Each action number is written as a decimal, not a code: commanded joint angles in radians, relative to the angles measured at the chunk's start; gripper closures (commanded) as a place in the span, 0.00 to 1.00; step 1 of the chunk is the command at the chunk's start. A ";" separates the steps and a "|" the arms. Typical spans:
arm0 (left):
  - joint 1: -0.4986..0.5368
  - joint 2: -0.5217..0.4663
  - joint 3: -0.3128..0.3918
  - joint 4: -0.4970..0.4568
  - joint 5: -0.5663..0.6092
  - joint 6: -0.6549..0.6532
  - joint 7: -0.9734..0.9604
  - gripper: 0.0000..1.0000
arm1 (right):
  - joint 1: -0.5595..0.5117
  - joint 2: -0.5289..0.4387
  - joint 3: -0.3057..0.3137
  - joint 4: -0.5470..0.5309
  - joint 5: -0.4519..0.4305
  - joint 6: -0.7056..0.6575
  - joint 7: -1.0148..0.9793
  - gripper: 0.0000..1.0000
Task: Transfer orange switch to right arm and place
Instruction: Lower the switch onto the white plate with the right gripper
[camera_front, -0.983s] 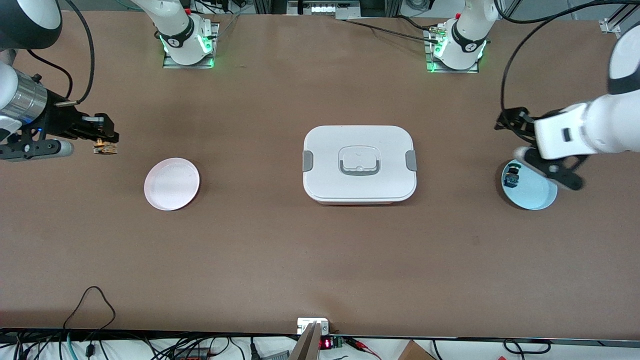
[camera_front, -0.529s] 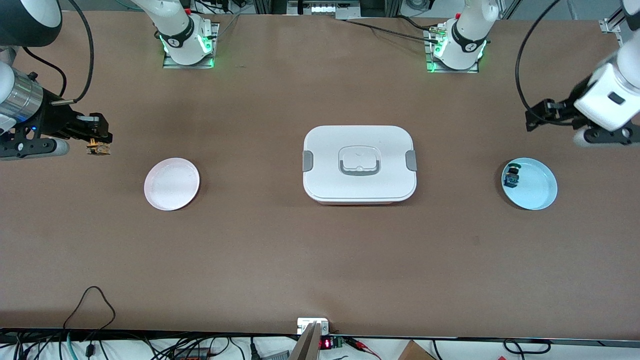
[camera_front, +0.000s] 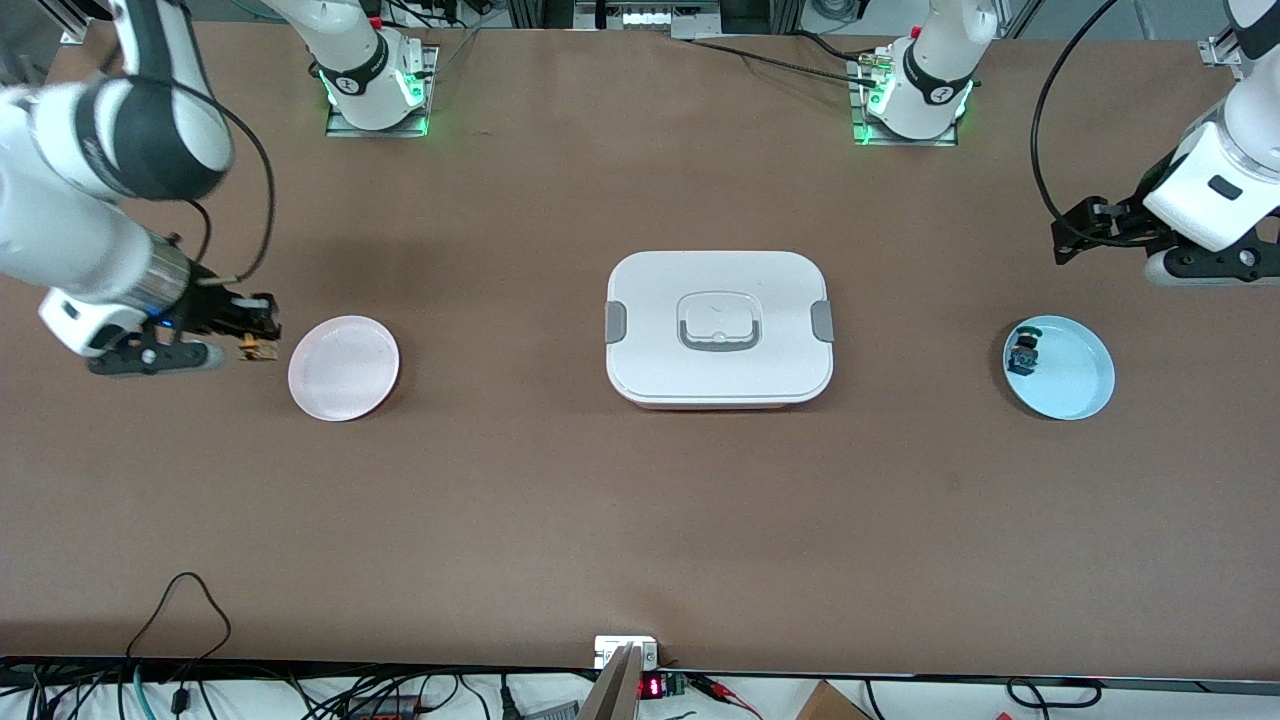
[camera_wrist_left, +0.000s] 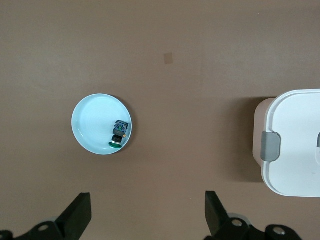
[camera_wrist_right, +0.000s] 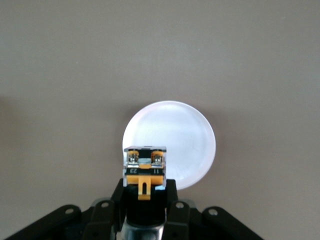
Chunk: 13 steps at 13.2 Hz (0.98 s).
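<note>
My right gripper (camera_front: 256, 338) is shut on the orange switch (camera_front: 258, 349) and holds it well above the table, beside the rim of the pale pink plate (camera_front: 343, 368), at the right arm's end. In the right wrist view the switch (camera_wrist_right: 144, 170) shows black with orange clips, gripped between the fingers (camera_wrist_right: 113, 200), with the plate (camera_wrist_right: 172, 135) just past it. My left gripper (camera_front: 1078, 236) is open and empty, up over the table beside the light blue plate (camera_front: 1075, 380); its fingertips (camera_wrist_left: 80, 214) stand wide apart.
A white lidded box (camera_front: 718, 328) with grey latches sits mid-table, and its corner shows in the left wrist view (camera_wrist_left: 295, 145). The blue plate (camera_wrist_left: 92, 125) holds a small green-and-blue part (camera_front: 1023, 352), also seen in the left wrist view (camera_wrist_left: 119, 133). Cables run along the table's front edge.
My right gripper has carried the orange switch down and toward the pink plate, now right beside its rim. My left gripper rose off the blue plate, then stayed still.
</note>
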 joint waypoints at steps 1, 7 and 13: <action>-0.032 -0.055 0.049 -0.075 -0.045 0.043 0.030 0.00 | 0.018 0.034 0.002 -0.109 -0.019 0.163 0.023 1.00; -0.024 -0.076 0.047 -0.103 -0.042 0.083 0.079 0.00 | 0.018 0.135 0.000 -0.278 -0.019 0.484 0.008 1.00; -0.021 -0.074 0.039 -0.099 -0.041 0.069 0.079 0.00 | 0.017 0.215 0.002 -0.314 -0.019 0.598 0.008 1.00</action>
